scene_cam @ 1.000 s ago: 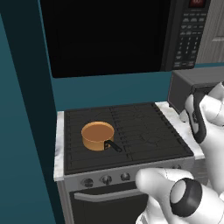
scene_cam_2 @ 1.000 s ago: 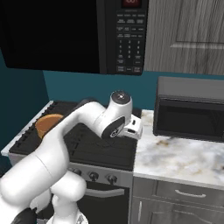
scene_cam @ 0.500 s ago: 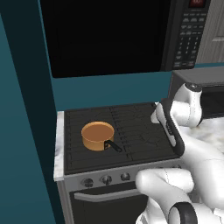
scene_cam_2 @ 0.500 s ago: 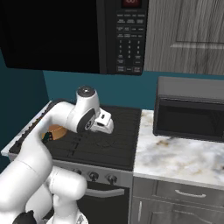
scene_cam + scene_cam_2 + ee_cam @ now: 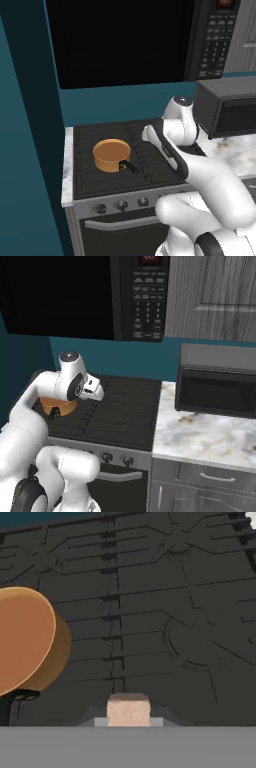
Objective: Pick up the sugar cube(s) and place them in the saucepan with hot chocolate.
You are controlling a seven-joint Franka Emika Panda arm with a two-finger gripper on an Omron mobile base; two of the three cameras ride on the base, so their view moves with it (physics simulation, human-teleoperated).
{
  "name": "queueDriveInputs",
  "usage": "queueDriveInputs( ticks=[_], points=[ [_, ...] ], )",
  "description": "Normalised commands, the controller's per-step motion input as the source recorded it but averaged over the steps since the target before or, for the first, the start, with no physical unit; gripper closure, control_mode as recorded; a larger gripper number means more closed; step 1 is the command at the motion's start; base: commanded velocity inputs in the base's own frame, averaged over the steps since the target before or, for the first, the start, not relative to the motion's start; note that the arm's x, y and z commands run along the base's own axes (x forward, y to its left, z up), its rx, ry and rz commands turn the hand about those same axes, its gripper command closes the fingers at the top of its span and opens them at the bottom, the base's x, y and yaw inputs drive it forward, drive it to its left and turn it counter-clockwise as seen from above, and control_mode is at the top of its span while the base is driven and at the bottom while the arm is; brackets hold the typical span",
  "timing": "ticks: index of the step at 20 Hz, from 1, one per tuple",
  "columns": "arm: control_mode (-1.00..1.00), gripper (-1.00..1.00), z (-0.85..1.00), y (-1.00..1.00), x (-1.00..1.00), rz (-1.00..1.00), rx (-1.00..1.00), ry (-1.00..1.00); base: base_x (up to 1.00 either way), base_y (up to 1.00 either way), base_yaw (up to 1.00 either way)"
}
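Fingers (image 5: pixel 129 722) narrow, pinched on a small pale-beige sugar cube (image 5: pixel 128 709) w/ flat faces and a slightly darker top edge; it sits just above the grey band in the hand view. The fingertips themselves are mostly hidden, so depth of grip can't be told.

Small round orange-copper saucepan (image 5: pixel 111 154) sits on the near-left burner of the black stove (image 5: pixel 145 160), short black handle pointing near-right. Smooth metal wall, flat brown liquid surface inside. In the hand view the pan is at the left edge, cube well right of it, over bare grate, not over the pan.

Risks, as I judge them:
- Release here = cube lands on the ridged cast-iron grate and could drop between bars. Needs to travel left until it's over the rim.
- Cube is small and hard-edged; a shallow pinch may let it twist or slip out during the swing.
- Coming in low could clip the pan's rim or handle; the pan looks light and may slide on the grate or slop liquid.
- Dropping from high up → splash.

Marbled white table (image 5: pixel 210 436) w/ a dark boxy oven (image 5: pixel 217 381) lies right of the stove, well clear.
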Motion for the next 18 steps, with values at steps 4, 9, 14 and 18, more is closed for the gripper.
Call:
queueDriveInputs(
  ticks=[4,9,14,18],
  points=[
    [-1.0,1.0,0.0,0.87,0.44,0.16,0.0,0.0,0.0,0.0,0.0],
    [-1.0,1.0,0.0,0.81,0.33,0.2,0.0,0.0,0.0,0.0,0.0],
    [-1.0,1.0,0.0,0.56,0.09,0.14,0.0,0.01,0.0,0.0,0.0],
    [-1.0,1.0,-0.04,0.14,0.0,0.04,0.0,0.0,0.0,0.0,0.0]
  ],
)
